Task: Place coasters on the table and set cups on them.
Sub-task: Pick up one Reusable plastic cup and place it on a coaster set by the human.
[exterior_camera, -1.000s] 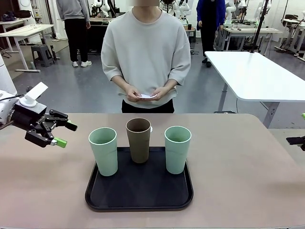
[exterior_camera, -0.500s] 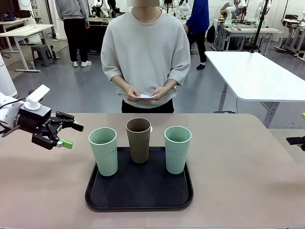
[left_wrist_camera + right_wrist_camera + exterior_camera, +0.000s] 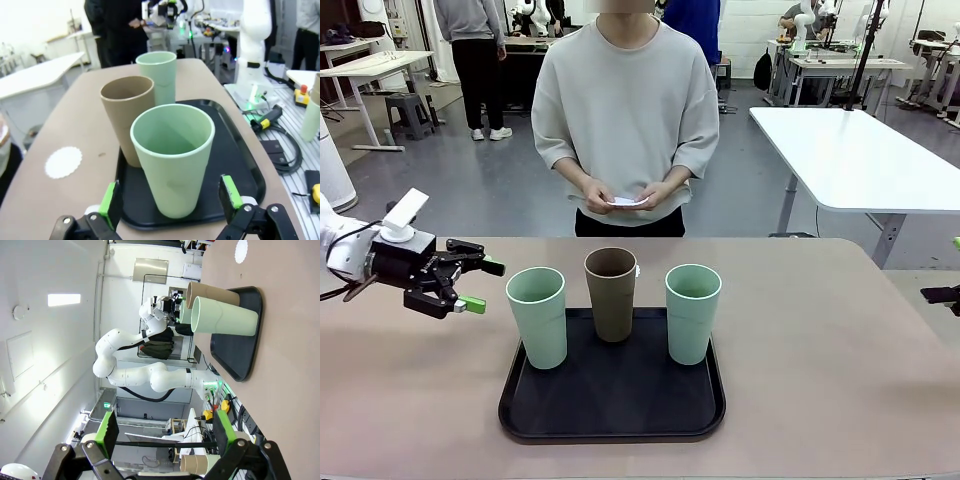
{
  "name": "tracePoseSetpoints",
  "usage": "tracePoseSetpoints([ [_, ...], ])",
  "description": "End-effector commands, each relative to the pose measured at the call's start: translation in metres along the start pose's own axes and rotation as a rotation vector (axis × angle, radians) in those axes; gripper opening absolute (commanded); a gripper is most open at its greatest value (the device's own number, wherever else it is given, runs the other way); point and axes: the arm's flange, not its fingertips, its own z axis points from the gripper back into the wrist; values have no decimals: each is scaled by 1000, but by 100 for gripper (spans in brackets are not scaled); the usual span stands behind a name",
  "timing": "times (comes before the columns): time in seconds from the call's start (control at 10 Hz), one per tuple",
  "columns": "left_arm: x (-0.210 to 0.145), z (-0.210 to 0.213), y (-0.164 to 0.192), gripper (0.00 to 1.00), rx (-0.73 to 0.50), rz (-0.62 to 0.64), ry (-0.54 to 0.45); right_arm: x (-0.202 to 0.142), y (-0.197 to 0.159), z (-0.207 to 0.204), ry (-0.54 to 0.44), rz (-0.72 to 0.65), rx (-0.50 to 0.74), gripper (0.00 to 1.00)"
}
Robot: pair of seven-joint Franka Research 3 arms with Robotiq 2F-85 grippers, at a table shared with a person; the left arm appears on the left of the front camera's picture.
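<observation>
At left centre, the left hand (image 3: 488,286) stands apart near 3 cups (image 3: 611,293) on the tray (image 3: 610,405); the right hand (image 3: 165,429) is apart too.

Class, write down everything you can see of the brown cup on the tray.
The brown cup is a tall, tapered, handleless tumbler, matte like plastic, wider at the open rim than the base. It stands upright near the far edge of the black tray, between and behind two mint green cups, touching neither. Nothing grips it.
</observation>
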Motion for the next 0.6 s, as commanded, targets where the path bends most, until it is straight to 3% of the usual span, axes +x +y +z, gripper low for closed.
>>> tracePoseSetpoints([
  [0.0, -12, -7, 11, 100, 23, -6, -18, 1, 0, 1, -1, 2, 13, 100],
  [0.5, -29, -21, 18, 100, -22, -19, -38, 1, 0, 1, -1, 2, 13, 100],
])
